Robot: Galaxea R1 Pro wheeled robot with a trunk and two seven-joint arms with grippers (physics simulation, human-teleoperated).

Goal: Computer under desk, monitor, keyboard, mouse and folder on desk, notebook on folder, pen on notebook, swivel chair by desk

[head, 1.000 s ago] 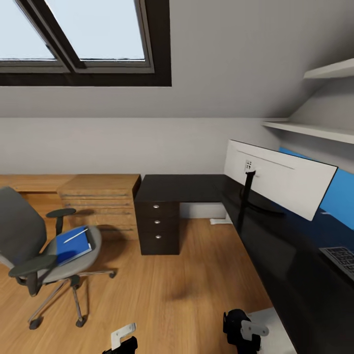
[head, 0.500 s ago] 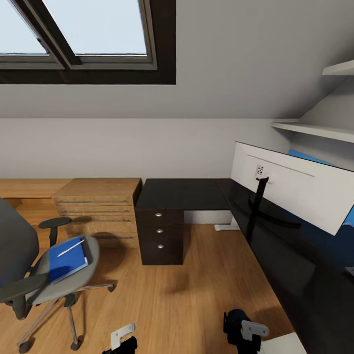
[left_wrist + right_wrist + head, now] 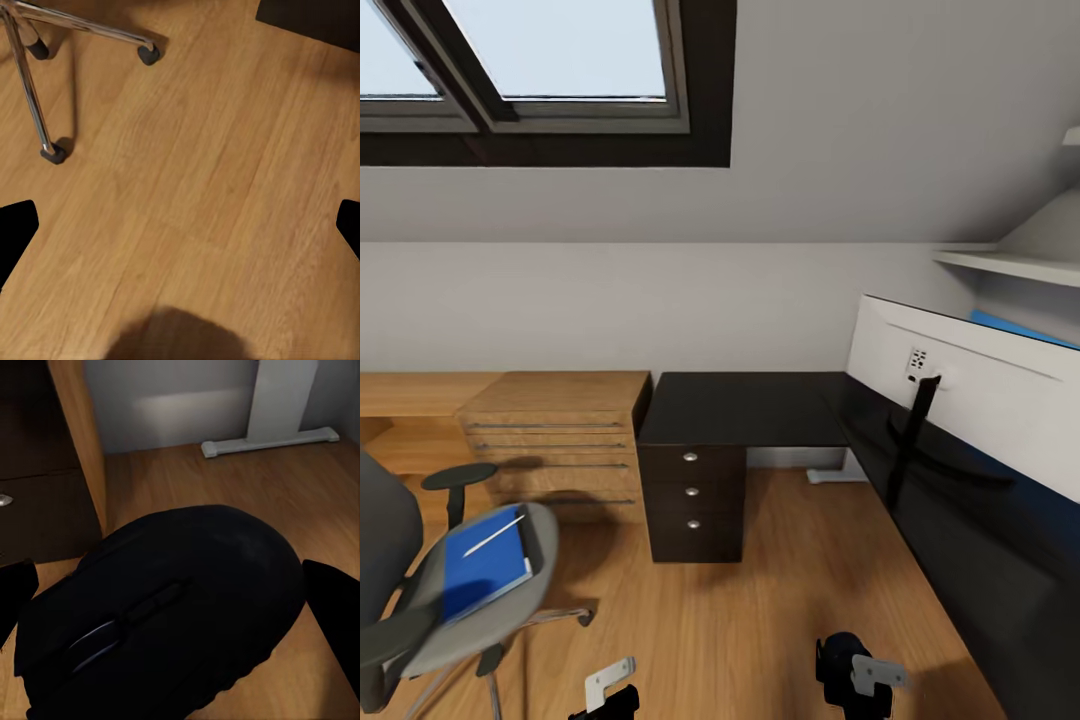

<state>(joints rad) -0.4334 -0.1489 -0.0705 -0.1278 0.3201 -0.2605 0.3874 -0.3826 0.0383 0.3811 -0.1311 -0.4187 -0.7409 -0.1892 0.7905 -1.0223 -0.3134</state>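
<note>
On chair seat, near left: 1 folder [image 3: 483, 560], 1 pen [image 3: 494, 535] atop | swivel chair [image 3: 420, 600] cropped | 1 monitor [image 3: 980, 385] on tabletop [image 3: 750, 405], right, cropped | right gripper [image 3: 180, 622] clamps 1 mouse [image 3: 161, 630] | left gripper [image 3: 180, 225] spread wide, empty.

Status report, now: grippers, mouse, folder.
Right gripper shut on the mouse. Left gripper open, over bare floor. Folder and pen on the swivel chair; desk ahead.
</note>
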